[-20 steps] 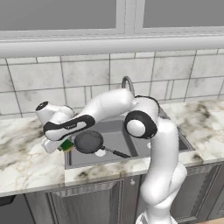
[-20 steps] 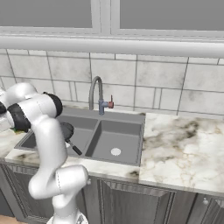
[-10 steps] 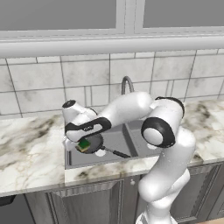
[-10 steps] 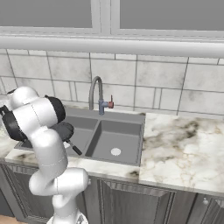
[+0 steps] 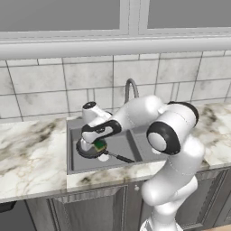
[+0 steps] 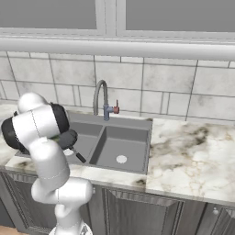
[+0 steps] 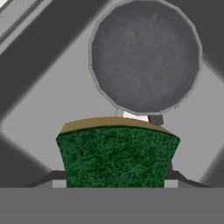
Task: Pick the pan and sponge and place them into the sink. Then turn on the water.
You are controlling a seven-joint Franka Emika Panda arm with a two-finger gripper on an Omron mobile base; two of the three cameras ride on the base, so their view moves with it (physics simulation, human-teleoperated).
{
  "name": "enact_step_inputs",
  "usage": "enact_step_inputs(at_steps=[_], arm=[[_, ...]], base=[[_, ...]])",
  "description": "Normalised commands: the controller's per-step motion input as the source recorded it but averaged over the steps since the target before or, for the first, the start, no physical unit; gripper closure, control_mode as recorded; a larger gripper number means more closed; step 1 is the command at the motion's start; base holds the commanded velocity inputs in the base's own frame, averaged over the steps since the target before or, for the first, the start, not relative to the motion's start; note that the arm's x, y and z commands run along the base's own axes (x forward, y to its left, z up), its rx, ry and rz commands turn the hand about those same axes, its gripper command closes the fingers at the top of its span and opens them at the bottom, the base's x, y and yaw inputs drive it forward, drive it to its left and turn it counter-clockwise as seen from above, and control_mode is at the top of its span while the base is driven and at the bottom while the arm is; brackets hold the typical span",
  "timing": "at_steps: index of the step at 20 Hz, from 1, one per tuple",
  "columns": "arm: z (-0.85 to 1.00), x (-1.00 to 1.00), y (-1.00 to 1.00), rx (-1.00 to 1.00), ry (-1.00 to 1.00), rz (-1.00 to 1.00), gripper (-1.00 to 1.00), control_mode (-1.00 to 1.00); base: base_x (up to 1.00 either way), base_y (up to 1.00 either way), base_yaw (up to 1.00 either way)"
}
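While the sponge (image 7: 117, 155) hangs gripped, pan (image 7: 145, 56) handle (image 5: 120, 157) points right-forward.

no readable text, no labels, no numbers anywhere

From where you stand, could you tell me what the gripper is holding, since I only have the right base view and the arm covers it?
Observer: The gripper holds the sponge, green face toward the hand camera, between its fingers.
Operator: Thank you. Is it over the sink?
Observer: Yes, in the left base view the sponge hangs above the left basin of the sink.
Operator: And where is the pan?
Observer: The pan already lies in that basin, just beyond the sponge in the hand view, its handle pointing toward the front right.
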Motion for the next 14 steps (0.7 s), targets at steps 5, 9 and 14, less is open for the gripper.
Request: enact_step_inputs(at_steps=[5,9,14], arm=[[-0.1,0.56,-0.31,0.0,0.05,0.0,1.0,-1.0],[-0.21,0.59,-0.11,0.0,0.09,0.0,1.0,-1.0],[-0.3,0.52,-0.01,0.0,0.11,0.0,1.0,-1.0]], base=[[0.0,0.0,0.0],[0.0,0.0,0.0],[0.0,0.0,0.0]])
